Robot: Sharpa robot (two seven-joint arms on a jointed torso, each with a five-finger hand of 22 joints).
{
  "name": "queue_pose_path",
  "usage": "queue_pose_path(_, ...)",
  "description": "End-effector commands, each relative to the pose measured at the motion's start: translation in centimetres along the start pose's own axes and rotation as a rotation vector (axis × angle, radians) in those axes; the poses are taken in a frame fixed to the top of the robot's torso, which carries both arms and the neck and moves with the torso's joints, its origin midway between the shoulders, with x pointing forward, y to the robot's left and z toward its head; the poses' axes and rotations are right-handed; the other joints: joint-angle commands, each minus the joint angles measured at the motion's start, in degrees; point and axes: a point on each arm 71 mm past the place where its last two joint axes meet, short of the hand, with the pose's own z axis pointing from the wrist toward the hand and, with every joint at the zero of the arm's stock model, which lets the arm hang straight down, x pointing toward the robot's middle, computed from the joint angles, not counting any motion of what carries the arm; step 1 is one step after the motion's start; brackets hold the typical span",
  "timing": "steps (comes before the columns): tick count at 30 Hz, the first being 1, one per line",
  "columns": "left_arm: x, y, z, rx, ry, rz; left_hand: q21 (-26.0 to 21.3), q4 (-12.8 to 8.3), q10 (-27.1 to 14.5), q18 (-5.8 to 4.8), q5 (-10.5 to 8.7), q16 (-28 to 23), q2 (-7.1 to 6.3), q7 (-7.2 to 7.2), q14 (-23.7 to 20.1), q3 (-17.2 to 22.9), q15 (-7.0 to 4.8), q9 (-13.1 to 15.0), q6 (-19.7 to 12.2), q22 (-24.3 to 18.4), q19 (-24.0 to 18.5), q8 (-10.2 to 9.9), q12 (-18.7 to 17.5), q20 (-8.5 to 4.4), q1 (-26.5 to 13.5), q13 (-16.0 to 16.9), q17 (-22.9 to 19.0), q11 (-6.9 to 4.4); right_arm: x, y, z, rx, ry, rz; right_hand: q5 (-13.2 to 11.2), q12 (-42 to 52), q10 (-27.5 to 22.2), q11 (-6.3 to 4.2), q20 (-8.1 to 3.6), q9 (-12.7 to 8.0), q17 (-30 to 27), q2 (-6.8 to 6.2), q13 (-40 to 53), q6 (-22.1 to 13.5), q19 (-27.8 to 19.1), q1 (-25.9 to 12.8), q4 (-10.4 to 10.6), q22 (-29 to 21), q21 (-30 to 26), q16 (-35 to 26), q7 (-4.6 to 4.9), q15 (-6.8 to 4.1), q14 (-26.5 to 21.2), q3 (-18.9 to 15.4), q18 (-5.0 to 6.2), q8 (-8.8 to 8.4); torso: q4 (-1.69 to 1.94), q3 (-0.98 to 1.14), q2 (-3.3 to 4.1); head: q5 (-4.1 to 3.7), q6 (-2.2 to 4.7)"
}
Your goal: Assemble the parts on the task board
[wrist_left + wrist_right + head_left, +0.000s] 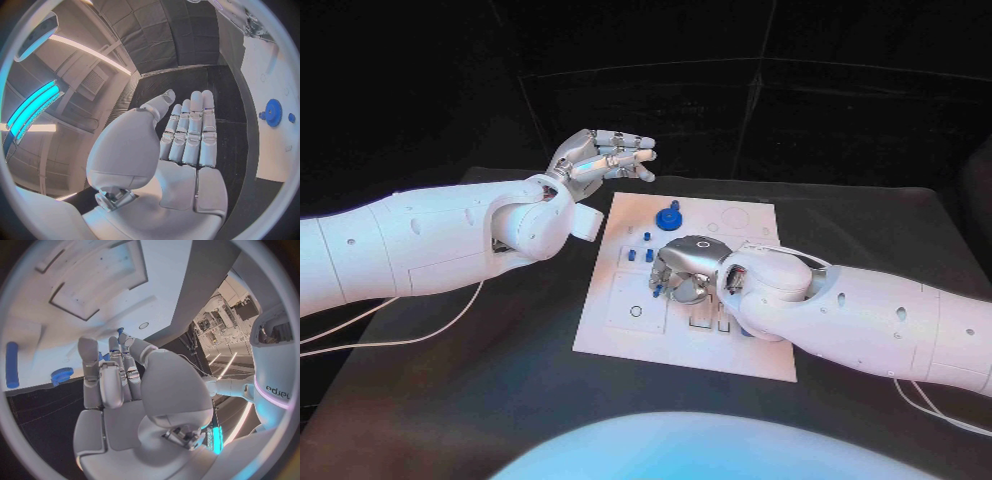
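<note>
The white task board [625,330] lies mid-table. A blue gear [669,216] stands near its far edge, with small blue pegs [646,237] just in front of it. My right hand [687,270] is down over the board's middle, fingers curled; thumb and a finger pinch a small blue peg [120,331]. In the right wrist view the gear [61,374] and a blue cylinder [12,371] lie beyond the right hand [119,385]. My left hand [603,155] is raised off the board's far left corner, fingers straight, holding nothing. The left wrist view shows the left hand [187,135], the gear [272,111] and board [275,75].
The board has empty recesses and outlines near its front half [636,311]. Black table [473,390] surrounds the board on all sides. White cables [358,335] trail from my left arm, and another cable [927,405] from my right arm.
</note>
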Motion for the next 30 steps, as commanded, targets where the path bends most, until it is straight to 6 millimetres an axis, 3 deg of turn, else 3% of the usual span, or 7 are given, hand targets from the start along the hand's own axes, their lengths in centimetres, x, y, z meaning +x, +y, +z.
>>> queue_pose_path(1, 0.17, -0.21, 0.06, 0.012, 0.013, -0.010, -0.3, -0.3, -0.5, 0.59, -0.16, -0.3, 0.12, 0.05, 0.3, 0.0, 0.01, 0.0, -0.3, -0.1, 0.4, 0.2, 0.4, 0.06, 0.4, 0.0, -0.1, -0.16, 0.08, -0.01, 0.07, 0.005, 0.019, -0.021, 0.2, -0.2, -0.3, -0.05, 0.00, 0.0, -0.1, -0.24, 0.0, 0.0, -0.3, -0.2, -0.1, -0.1, 0.2, 0.2, 0.35, -0.09, 3.2, 0.3, -0.71, -0.01, 0.03, -0.04, 0.02, -0.05, -0.02)
queue_pose_path(24, 0.21, -0.35, 0.09, 0.011, 0.018, -0.011, -0.3, -0.3, -0.5, 0.59, -0.16, -0.3, 0.12, 0.05, 0.3, 0.0, 0.01, 0.0, -0.3, -0.1, 0.4, 0.2, 0.4, 0.06, 0.4, 0.0, -0.1, -0.16, 0.55, 0.32, 0.52, 0.010, 0.067, -0.034, 0.2, -0.2, -0.4, -0.01, 0.09, 0.0, -0.4, -0.58, 0.0, 0.0, -0.6, -0.5, 0.1, -0.5, 0.1, 0.0, 0.38, -0.02, 3.1, 0.1, -0.64, -0.08, 0.03, -0.02, -0.04, 0.18, -0.54)
queue_pose_path(30, 0.21, -0.38, 0.10, 0.011, 0.019, -0.012, -0.3, -0.3, -0.6, 0.56, -0.17, -0.4, 0.11, 0.09, 0.2, -0.1, 0.06, 0.0, -0.4, -0.1, 0.3, 0.2, 0.4, 0.08, 0.4, -0.1, -0.1, -0.11, 0.57, 0.29, 0.57, 0.013, 0.066, -0.039, 0.2, -1.0, -1.7, 0.40, 0.34, -0.2, -0.8, -1.16, -0.2, -1.0, -1.0, -1.0, 0.4, -0.9, -0.1, 0.0, 0.73, 0.29, 3.0, 0.0, -0.57, -0.52, 0.01, 0.00, -0.06, 0.22, -0.59)
